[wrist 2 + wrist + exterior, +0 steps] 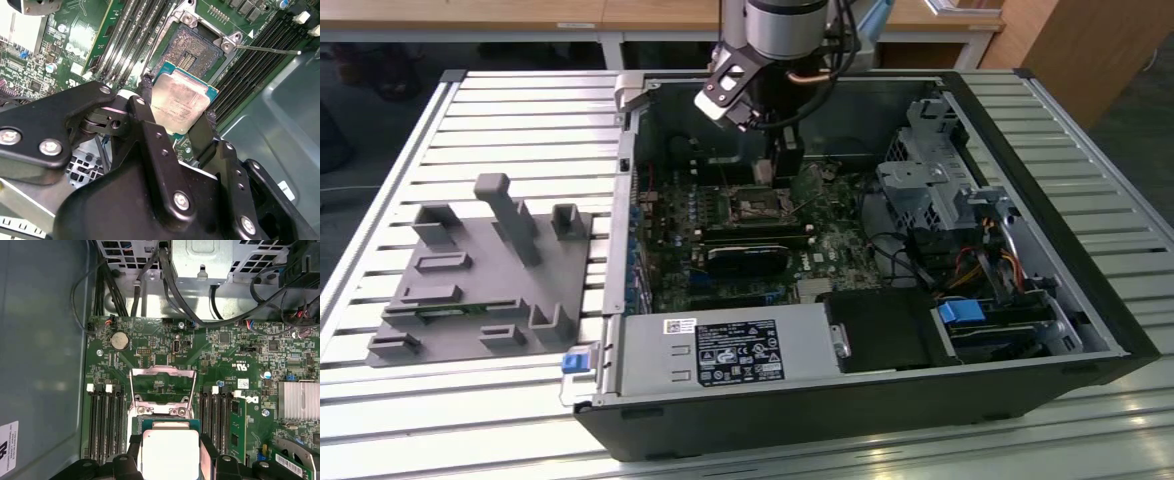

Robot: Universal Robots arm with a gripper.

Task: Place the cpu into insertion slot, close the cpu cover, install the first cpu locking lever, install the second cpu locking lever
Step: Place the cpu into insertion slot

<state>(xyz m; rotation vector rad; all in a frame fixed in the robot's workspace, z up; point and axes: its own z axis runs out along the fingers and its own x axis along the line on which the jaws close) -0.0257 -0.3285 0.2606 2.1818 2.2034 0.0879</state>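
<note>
Second wrist view: gripper (pixel 177 107) pinches the cpu (pixel 182 100) near the empty insertion slot (pixel 187 50), inside the computer case (pixel 854 415).

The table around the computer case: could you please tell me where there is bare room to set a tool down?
The table is bare on the exterior view's left, behind the grey fixture and in the strip nearer the camera. The case is crowded: motherboard, cables, and the gripper holding the cpu near the insertion slot.
</note>
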